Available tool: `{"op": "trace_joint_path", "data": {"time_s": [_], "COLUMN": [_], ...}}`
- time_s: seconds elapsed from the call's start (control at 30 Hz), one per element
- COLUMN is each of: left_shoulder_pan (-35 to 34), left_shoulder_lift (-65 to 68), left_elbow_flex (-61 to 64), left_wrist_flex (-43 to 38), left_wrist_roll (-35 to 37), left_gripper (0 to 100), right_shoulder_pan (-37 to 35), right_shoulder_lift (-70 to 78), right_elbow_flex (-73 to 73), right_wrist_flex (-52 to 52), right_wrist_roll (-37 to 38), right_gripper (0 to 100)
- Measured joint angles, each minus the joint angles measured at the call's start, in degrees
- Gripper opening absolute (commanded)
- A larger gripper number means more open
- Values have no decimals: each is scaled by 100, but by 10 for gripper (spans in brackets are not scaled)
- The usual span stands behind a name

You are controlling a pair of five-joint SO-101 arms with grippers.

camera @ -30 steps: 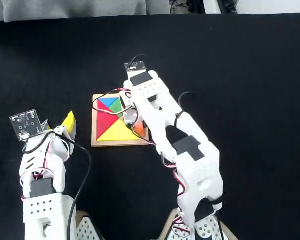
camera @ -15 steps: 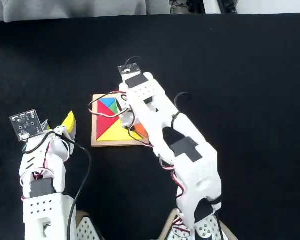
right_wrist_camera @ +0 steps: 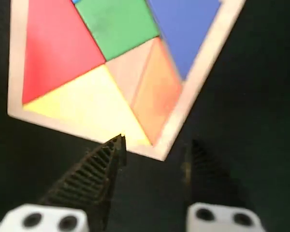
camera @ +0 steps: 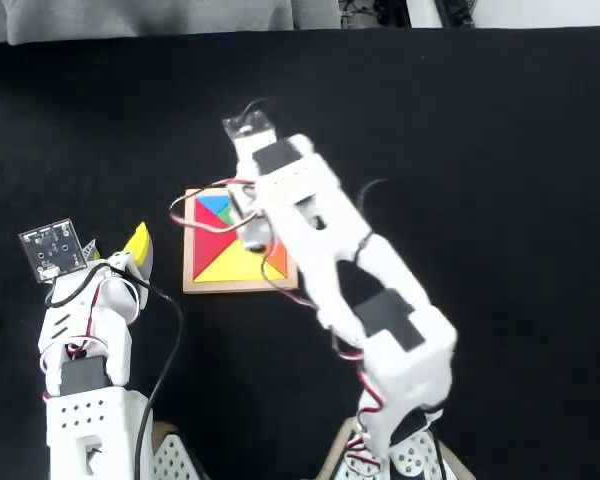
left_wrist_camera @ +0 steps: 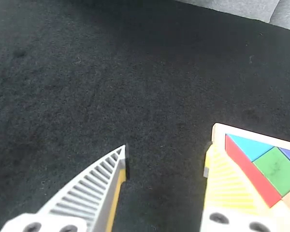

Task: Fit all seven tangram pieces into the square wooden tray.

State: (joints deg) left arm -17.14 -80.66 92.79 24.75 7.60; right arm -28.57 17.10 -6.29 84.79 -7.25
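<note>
The square wooden tray [camera: 190, 282] lies at mid-table with red [camera: 216, 243], yellow [camera: 232, 264], blue, green and orange pieces in it. In the right wrist view the tray [right_wrist_camera: 208, 58] holds red [right_wrist_camera: 53, 53], green [right_wrist_camera: 118, 24], blue [right_wrist_camera: 183, 24], yellow [right_wrist_camera: 82, 108] and orange [right_wrist_camera: 157, 96] pieces, plus a pale tan triangle [right_wrist_camera: 128, 75]. My right gripper [right_wrist_camera: 154, 152] hangs open above the tray's corner, holding nothing. The right arm [camera: 300, 210] covers the tray's right side. My left gripper [left_wrist_camera: 164, 164] stands open beside the tray corner [left_wrist_camera: 217, 129], over bare cloth.
Black cloth [camera: 480, 150] covers the whole table. The left arm [camera: 85, 320] stands at the near left, its yellow finger [camera: 138, 243] a little left of the tray. A grey strip runs along the far edge.
The right arm has risen a little, uncovering more of the orange piece. The left arm has kept still.
</note>
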Motion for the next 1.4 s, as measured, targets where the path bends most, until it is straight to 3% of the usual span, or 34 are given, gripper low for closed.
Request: {"op": "trace_joint_path", "data": {"time_s": [0.2, 0.37, 0.53, 0.87, 0.93, 1.23, 1.4], "left_shoulder_pan": [0, 0, 0, 132, 158, 176, 255], "left_shoulder_lift": [0, 0, 0, 0, 0, 0, 0], "left_elbow_flex": [0, 0, 0, 141, 132, 141, 141], "left_wrist_flex": [0, 0, 0, -35, -35, -35, -35], "left_wrist_roll": [0, 0, 0, -114, -237, -290, -290], "left_gripper": [263, 263, 263, 263, 263, 263, 263], "right_shoulder_pan": [299, 607, 747, 941, 1002, 1002, 1697], "right_shoulder_lift": [-1336, -2549, -4132, -8009, -8519, -9600, -10163], "right_elbow_flex": [185, 1538, 3833, 9055, 9565, 9881, 9881], "right_wrist_flex": [325, -870, -3367, -9943, -10673, -11103, -11596], "right_wrist_roll": [642, 677, 721, 721, 721, 721, 721], "right_gripper": [11, 11, 11, 11, 11, 13, 12]}}
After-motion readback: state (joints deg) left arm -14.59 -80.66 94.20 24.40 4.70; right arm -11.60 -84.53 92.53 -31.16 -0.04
